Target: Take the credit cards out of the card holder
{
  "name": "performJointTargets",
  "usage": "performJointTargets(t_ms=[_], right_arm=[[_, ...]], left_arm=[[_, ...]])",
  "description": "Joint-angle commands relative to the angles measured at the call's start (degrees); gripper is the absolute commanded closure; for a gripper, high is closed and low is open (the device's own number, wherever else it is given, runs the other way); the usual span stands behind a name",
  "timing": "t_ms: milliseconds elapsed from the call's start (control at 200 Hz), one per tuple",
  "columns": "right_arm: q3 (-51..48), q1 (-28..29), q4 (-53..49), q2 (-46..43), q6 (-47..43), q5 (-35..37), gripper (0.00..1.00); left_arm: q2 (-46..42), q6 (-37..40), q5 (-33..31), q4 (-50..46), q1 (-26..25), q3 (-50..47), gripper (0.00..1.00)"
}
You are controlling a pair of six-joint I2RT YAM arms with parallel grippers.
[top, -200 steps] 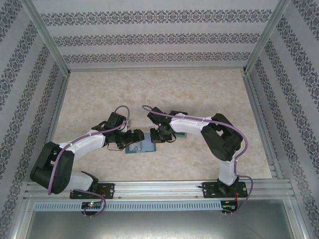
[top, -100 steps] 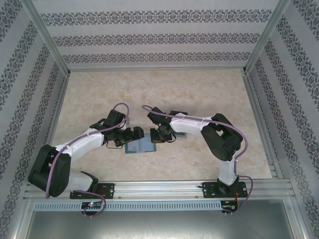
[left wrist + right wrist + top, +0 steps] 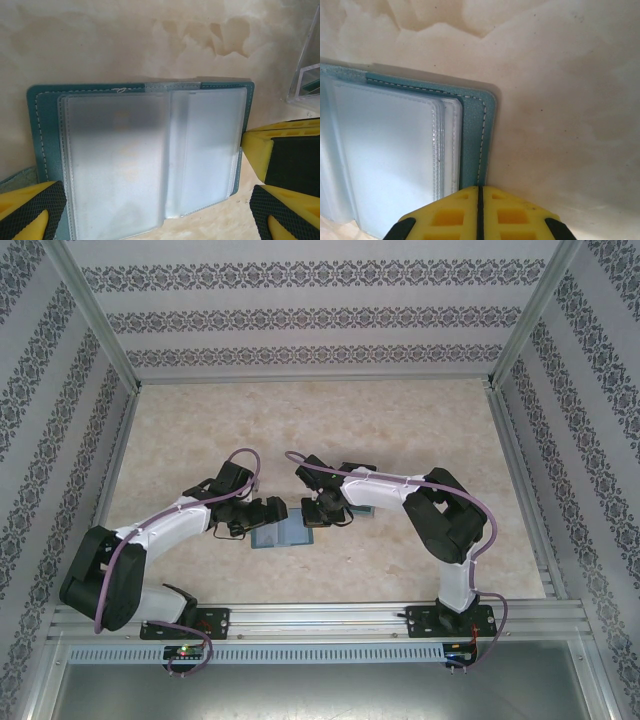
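From above, the card holder (image 3: 280, 535) lies open on the tabletop (image 3: 420, 420), closer to the near edge than the far one and a little left of the middle, between both arms. The left gripper (image 3: 268, 511) hangs over it, and its wrist view shows the fingers spread wide past both sides of the frosted sleeves (image 3: 150, 160). The right gripper (image 3: 480, 210) is pressed closed with the stitched teal border (image 3: 472, 145) between its fingertips. Farther right, the left wrist view catches a clear case (image 3: 300, 65).
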Motion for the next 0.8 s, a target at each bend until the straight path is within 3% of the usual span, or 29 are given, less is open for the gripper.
performJointTargets(t_ms=[0,794], right_arm=[[-0.20,1.08,-1.19,1.96,0.22,-0.78,1.00],[-0.65,1.13,-0.81,1.86,0.61,-0.78,1.00]], left_arm=[[1.41,0.72,0.52,-0.13,-0.23,-0.20,0.04],[0.71,-1.29,6.71,6.01,-0.70,-2.06,0.10]])
